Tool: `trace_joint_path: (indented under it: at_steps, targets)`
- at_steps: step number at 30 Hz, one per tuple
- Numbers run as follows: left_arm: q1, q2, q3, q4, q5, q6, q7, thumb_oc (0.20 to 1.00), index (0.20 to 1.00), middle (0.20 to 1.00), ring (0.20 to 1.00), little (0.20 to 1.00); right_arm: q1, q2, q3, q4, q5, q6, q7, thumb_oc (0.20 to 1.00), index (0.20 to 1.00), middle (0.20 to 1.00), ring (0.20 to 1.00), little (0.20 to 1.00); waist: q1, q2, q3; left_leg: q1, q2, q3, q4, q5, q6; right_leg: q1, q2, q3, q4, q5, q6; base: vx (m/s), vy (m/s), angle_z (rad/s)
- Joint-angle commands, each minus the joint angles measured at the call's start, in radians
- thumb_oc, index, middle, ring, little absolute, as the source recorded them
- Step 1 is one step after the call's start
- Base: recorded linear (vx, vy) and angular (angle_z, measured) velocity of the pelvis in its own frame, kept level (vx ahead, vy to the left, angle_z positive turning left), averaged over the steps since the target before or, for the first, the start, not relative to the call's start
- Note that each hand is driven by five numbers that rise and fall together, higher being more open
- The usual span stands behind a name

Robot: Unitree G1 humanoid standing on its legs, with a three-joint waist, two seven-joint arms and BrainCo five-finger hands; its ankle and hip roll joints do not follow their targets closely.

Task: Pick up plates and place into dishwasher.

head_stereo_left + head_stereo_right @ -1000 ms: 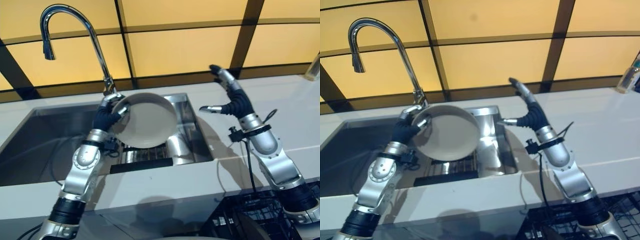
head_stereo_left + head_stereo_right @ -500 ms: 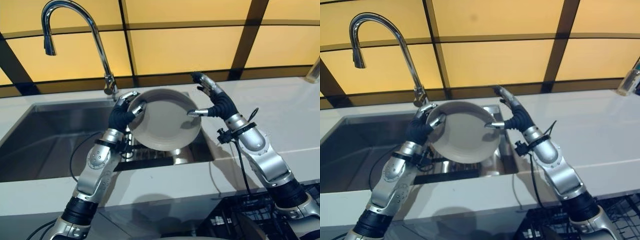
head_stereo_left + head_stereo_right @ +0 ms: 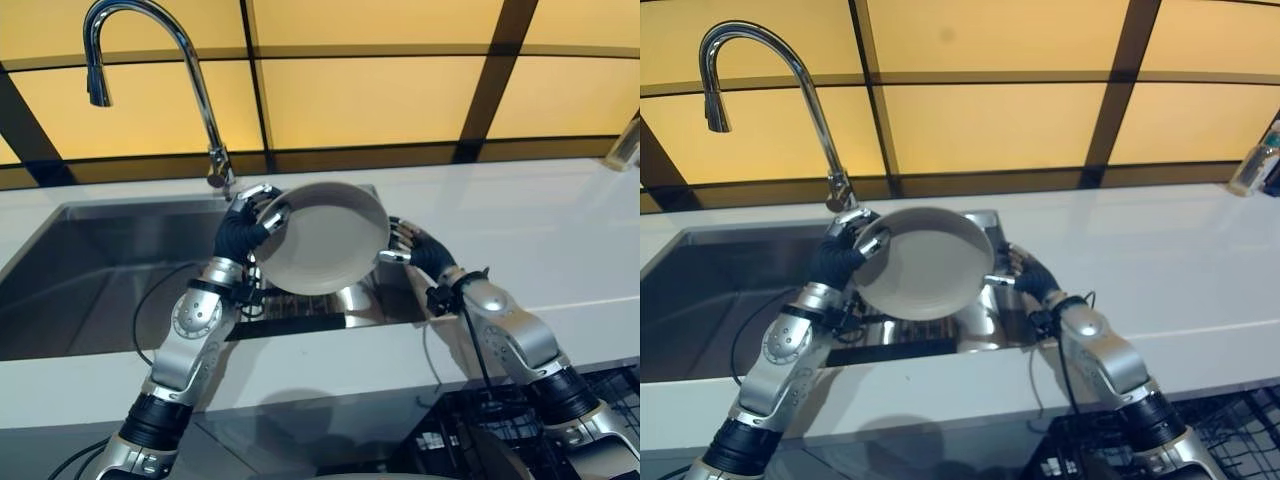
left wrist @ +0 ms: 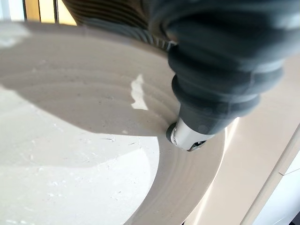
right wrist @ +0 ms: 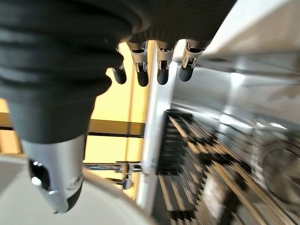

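Note:
A round beige plate (image 3: pixel 320 240) hangs tilted above the right end of the sink, its hollow side facing me. My left hand (image 3: pixel 240 232) is shut on its left rim, and in the left wrist view the thumb (image 4: pixel 206 108) presses on the plate's inner face (image 4: pixel 70 164). My right hand (image 3: pixel 415 250) sits low at the plate's right edge. Its fingers (image 5: pixel 161 70) are straight and spread, and its thumb (image 5: pixel 51 154) hovers just over the plate's rim (image 5: pixel 70 206), not closed round it.
Below the plate is the steel sink (image 3: pixel 100 260), with a slatted rack (image 3: pixel 300 310) and a round metal drain (image 3: pixel 355 297) in it. The curved faucet (image 3: pixel 190 70) rises behind my left hand. White counter (image 3: pixel 540 220) runs to the right. A dark wire dishwasher rack (image 3: pixel 470 440) lies at lower right.
The plate moved right, then settled. My right hand came down from its raised place and tucked in low at the plate's right edge.

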Motion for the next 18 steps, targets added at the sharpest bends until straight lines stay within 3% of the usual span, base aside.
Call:
trace_joint_path:
  at_steps: [1, 10, 18]
  targets:
    - [-0.049, 0.016, 0.010, -0.008, -0.068, -0.091, -0.016, 0.200, 0.200, 0.200, 0.200, 0.200, -0.034, 0.033, 0.017, 0.036, 0.054, -0.033, -0.004, 1.000, 1.000, 1.000, 1.000, 1.000, 0.025, -0.058, -0.054, -0.068, -0.053, 0.002, 0.057, -0.075, 0.036, 0.007, 0.011, 0.003, 0.004, -0.099, 0.021, 0.00, 0.000, 0.00]
    - [-0.032, -0.047, -0.043, -0.010, -0.105, -0.067, -0.046, 0.200, 0.200, 0.200, 0.200, 0.200, -0.072, 0.098, 0.044, 0.063, 0.071, -0.085, -0.060, 1.000, 1.000, 1.000, 1.000, 1.000, 0.040, -0.063, -0.040, -0.074, -0.060, 0.001, 0.094, -0.097, 0.046, 0.010, 0.009, 0.011, 0.007, -0.099, 0.019, 0.00, 0.000, 0.00]
    - [-0.020, -0.053, -0.069, -0.004, -0.128, -0.027, -0.063, 0.200, 0.200, 0.200, 0.200, 0.200, -0.086, 0.097, -0.003, 0.058, 0.133, -0.128, -0.128, 1.000, 1.000, 1.000, 1.000, 1.000, 0.036, -0.062, -0.033, -0.075, -0.062, 0.006, 0.111, -0.107, 0.052, 0.003, 0.006, 0.021, 0.009, -0.091, 0.023, 0.00, 0.000, 0.00]
